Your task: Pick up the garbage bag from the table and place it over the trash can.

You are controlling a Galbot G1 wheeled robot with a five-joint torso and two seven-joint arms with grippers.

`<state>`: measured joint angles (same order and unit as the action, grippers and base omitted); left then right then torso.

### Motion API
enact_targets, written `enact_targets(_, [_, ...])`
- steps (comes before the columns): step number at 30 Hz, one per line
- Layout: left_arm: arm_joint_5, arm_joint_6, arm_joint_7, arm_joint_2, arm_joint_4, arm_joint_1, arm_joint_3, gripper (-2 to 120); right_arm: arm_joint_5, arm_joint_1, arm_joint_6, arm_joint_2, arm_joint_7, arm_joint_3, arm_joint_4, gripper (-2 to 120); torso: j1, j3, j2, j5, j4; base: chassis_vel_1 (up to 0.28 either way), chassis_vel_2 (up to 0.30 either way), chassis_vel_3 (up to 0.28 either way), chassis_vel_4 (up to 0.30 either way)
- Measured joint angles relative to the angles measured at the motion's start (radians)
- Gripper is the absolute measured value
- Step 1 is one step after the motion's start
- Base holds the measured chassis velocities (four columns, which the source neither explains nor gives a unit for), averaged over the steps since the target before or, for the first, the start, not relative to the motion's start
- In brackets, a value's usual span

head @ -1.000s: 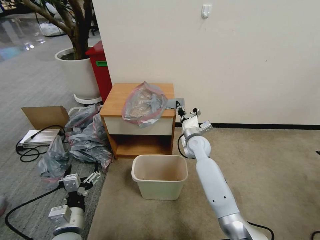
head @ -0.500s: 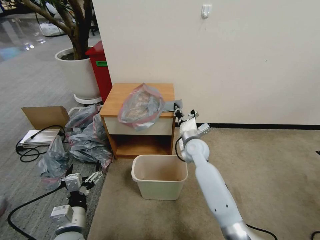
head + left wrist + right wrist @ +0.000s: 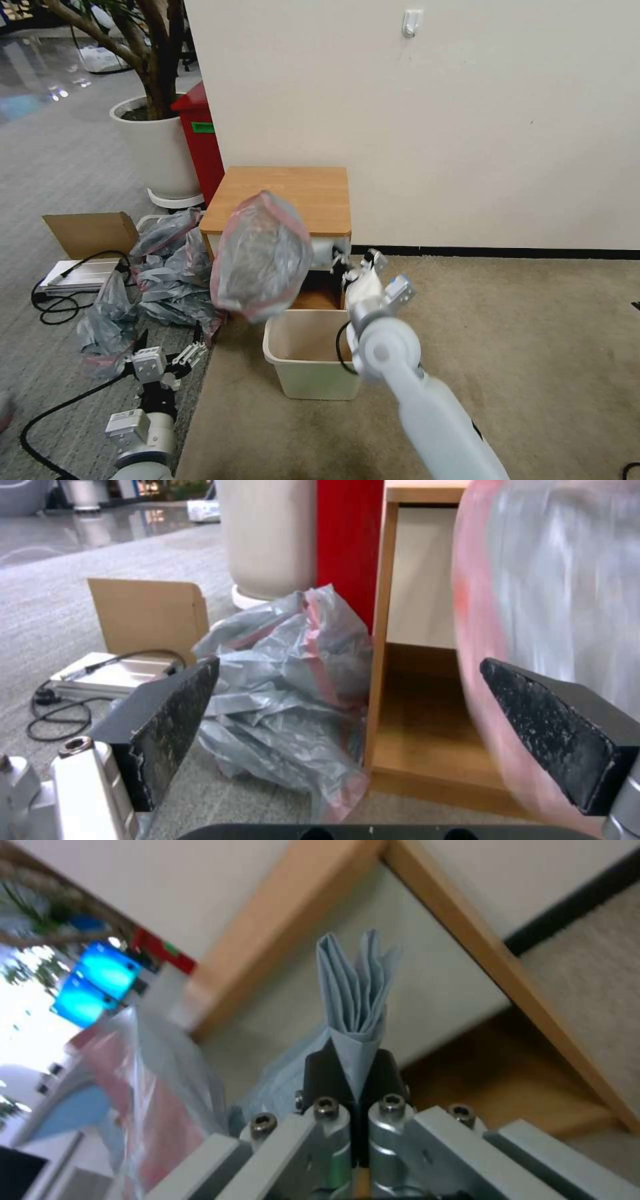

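One garbage bag pinched by a grey corner in my right gripper, fingers clamped tight | bag hangs clear of the table, in front of its drawer, above the far-left rim of the trash can | my left gripper low at near left, fingers spread, holding nothing

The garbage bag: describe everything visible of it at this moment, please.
The garbage bag is thin, crinkled, translucent grey plastic with a pinkish-red rim band. It hangs in the air, billowed, in front of the table and above the left part of the trash can. The right gripper holds it, jaws shut on a pleated grey corner. The left gripper, jaws open, sits low and apart.
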<state>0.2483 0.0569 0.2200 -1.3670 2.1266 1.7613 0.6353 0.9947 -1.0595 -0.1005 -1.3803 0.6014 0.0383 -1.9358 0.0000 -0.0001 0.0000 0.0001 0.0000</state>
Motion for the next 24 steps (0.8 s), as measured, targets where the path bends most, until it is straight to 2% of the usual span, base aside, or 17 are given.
enact_targets(13, [0.002,0.005,0.003,-0.002,0.009,0.005,0.005,98,-0.137,-0.179,-0.033,0.089,0.053,0.101,-0.031,0,0.0,0.0,0.0,-0.0001,-0.0001,0.0,0.0,0.0,0.0])
enact_targets(19, [-0.001,0.005,0.004,-0.006,0.017,0.005,-0.003,98,-0.143,-0.183,-0.03,0.088,0.081,0.113,-0.026,0,0.0,0.0,0.0,-0.0001,0.0,0.0,0.0,0.0,0.0])
enact_targets(24, [-0.013,0.005,0.004,-0.008,0.02,0.006,-0.015,98,-0.138,-0.178,-0.008,0.058,0.121,0.122,-0.014,0,0.0,0.0,0.0,-0.0001,0.0,0.0,0.0,0.0,0.0])
